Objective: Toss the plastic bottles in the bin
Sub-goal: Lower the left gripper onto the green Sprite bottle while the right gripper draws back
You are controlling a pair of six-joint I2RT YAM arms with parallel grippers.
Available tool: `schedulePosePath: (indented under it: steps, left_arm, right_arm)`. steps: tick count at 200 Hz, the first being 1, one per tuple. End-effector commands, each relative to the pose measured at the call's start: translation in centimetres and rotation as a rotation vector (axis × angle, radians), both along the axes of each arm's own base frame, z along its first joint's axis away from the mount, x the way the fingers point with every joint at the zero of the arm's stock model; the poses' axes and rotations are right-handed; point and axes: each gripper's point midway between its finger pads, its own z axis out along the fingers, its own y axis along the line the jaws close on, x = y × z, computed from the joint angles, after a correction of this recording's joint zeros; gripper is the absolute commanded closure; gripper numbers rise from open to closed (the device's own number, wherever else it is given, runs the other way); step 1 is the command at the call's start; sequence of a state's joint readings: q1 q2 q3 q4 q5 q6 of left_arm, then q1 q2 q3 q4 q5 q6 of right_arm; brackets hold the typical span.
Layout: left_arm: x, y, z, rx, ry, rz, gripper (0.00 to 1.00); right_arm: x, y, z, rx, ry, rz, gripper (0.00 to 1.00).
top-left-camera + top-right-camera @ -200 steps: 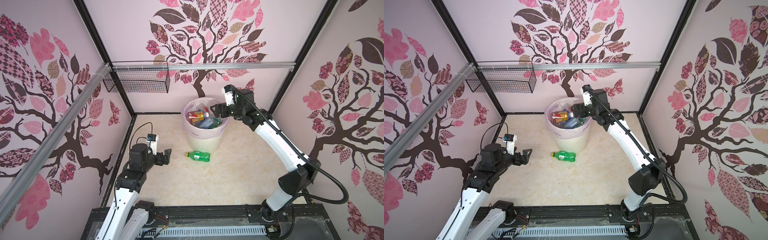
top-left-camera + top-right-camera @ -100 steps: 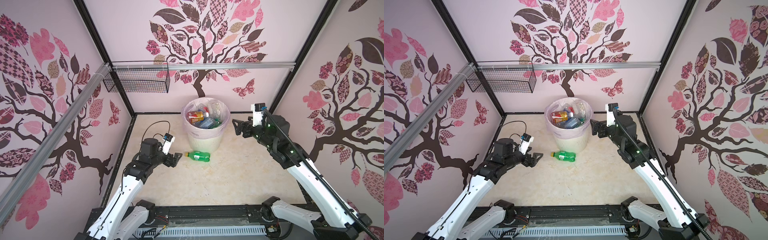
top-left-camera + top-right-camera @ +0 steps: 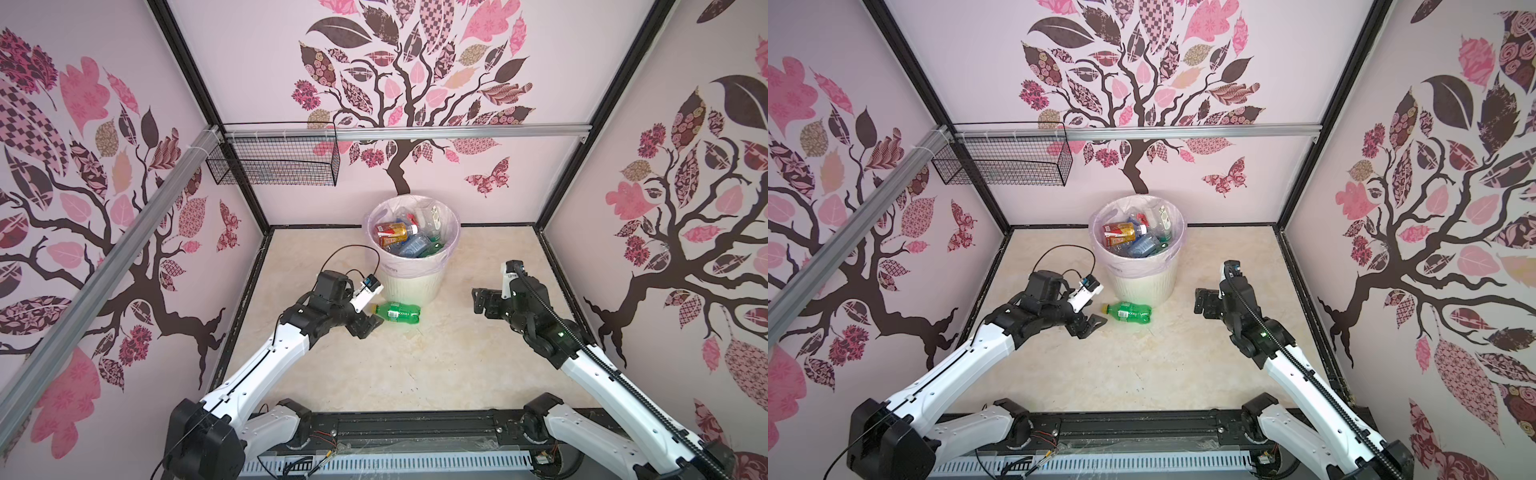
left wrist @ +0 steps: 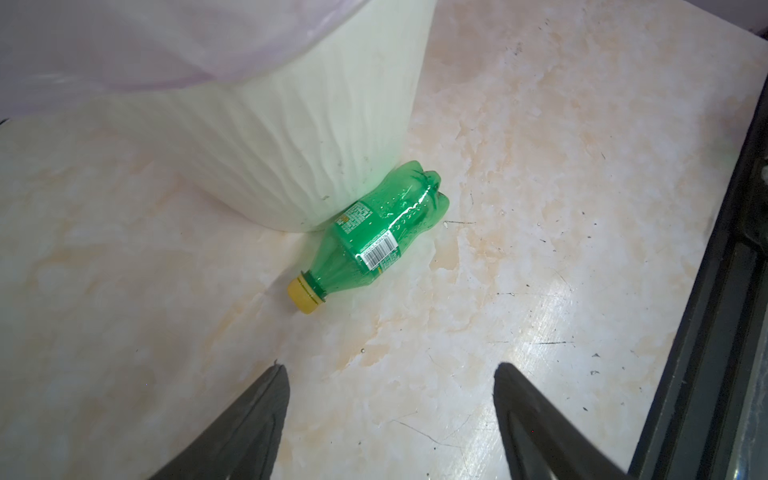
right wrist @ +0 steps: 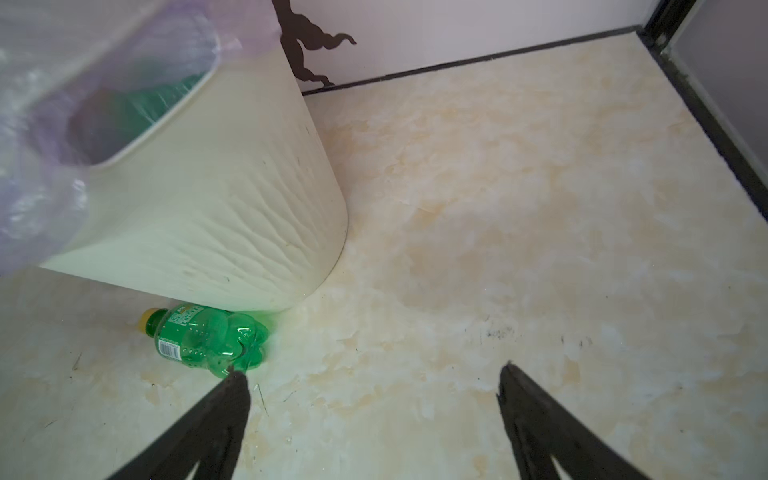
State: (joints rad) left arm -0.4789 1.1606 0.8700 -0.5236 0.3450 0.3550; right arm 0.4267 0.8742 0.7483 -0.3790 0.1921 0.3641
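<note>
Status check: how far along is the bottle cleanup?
Done: the bin already holds a heap of bottles. In hand: nothing; the left gripper is open just short of the green bottle, and the right gripper is open and empty. Left: that green bottle, lying on the floor against the bin's base, the only one visible outside.

Facing me, a black wire basket (image 3: pixel 274 162) hung at the metal rail (image 3: pixel 457 132); tree-patterned walls (image 3: pixel 257 62) enclosed the pale marbled floor (image 3: pixel 436 365).

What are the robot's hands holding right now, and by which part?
Nothing. The left hand and right hand are open and empty; the green bottle lies untouched against the bin.
</note>
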Motion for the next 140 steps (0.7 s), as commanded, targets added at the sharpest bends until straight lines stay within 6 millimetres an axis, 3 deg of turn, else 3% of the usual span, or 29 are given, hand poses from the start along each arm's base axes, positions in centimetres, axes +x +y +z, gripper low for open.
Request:
schedulePosePath:
  steps: [1, 56, 140]
  left_arm:
    - [1.4, -2.3, 1.7, -0.019, -0.108, -0.096, 0.18]
    - [4.6, -3.9, -2.0, 0.065, -0.121, -0.142, 0.17]
    - [6.9, -6.1, -7.2, 0.101, -0.070, -0.206, 0.16]
  right_arm:
    - [-0.1, -1.0, -0.6, 0.038, 0.011, -0.065, 0.04]
    - [-1.5, -1.0, -4.7, 0.086, 0.110, -0.062, 0.04]
    - [-2.6, -0.9, -5.1, 0.109, 0.111, -0.043, 0.04]
